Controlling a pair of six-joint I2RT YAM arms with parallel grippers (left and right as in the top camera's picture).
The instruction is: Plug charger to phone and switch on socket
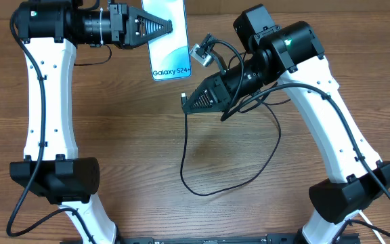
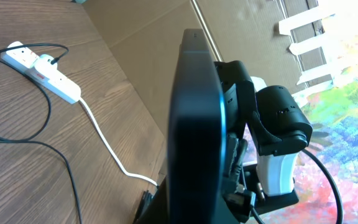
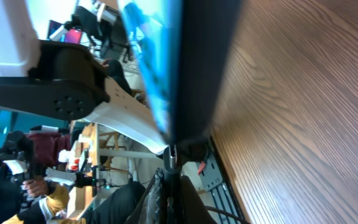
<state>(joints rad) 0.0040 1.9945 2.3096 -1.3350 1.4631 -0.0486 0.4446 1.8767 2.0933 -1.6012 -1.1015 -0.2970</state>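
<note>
While the left gripper [image 1: 165,27] has its jaws clamped on the side of the phone [image 1: 170,47] at the far edge of the counter [image 1: 127,149], the right gripper [image 1: 187,103] has its jaws pinched on the tip of the charger [image 1: 183,152], close to the phone's bottom edge. Slack cable loops across open counter. Only the left wrist view shows the socket [image 2: 53,79], with the charger's plug seated in it and a white cord [image 2: 104,140] trailing off.

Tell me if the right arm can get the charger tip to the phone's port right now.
Probably yes. The right gripper holds the charger by its tip just below the bottom edge of the phone, which the left gripper grips; nothing sits between them.
</note>
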